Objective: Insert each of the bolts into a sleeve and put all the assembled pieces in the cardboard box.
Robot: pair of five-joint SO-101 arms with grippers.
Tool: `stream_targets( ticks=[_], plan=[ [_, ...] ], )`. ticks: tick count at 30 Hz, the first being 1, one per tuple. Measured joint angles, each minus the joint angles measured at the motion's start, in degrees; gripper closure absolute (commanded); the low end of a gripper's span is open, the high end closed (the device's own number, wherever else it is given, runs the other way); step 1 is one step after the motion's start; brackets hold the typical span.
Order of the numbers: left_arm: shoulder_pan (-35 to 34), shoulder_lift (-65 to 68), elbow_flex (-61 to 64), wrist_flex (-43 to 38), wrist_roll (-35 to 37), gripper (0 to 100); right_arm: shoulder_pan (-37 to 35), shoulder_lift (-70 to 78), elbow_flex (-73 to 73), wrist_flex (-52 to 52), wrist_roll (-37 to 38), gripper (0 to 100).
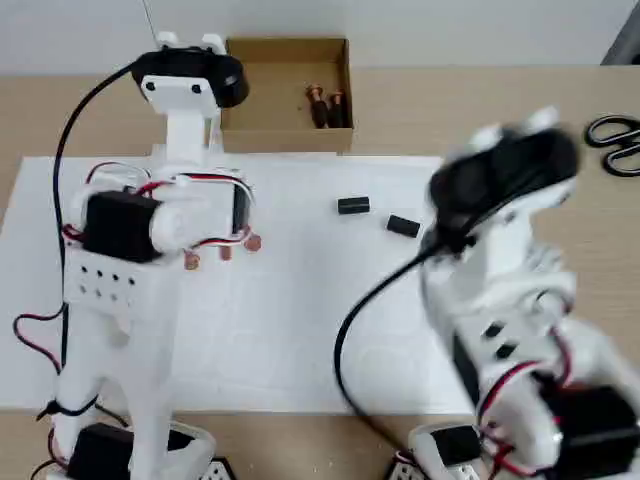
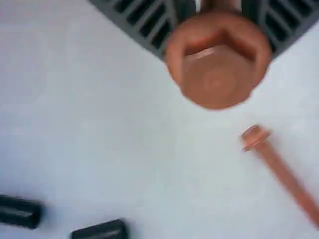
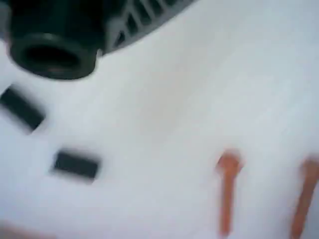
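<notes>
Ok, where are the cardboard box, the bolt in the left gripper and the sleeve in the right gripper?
cardboard box [image 1: 275, 85], high view, bare floor.
bolt [image 2: 217, 74], left wrist view, head face.
sleeve [image 3: 52, 70], right wrist view, front rim.

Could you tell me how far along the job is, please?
Done: two pieces, seemingly assembled, lie in the cardboard box. In hand: left tool holds a bolt, right tool a sleeve, not yet joined. Left: two loose sleeves and two loose bolts on the mat.
</notes>
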Motion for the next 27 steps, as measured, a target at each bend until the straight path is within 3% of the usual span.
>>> stream_targets(
  ticks=[6,15,21,27],
  plan=[
    [4.48,-0.18,0.0,-3.69,3.34,99,-1.58,-12.84,24.62,-12.66,0.0,99.5],
    [5.01,-0.18,0.0,-7.82,9.93,99,-1.93,-30.59,56.26,-35.25,0.0,99.5],
    [7.47,-0.18,0.0,-9.76,11.08,99,-2.37,-39.12,69.71,-42.2,0.0,99.5],
    [8.0,-0.44,4.57,-14.95,14.07,99,-7.56,-47.12,78.24,-47.65,0.0,99.5]
  ],
)
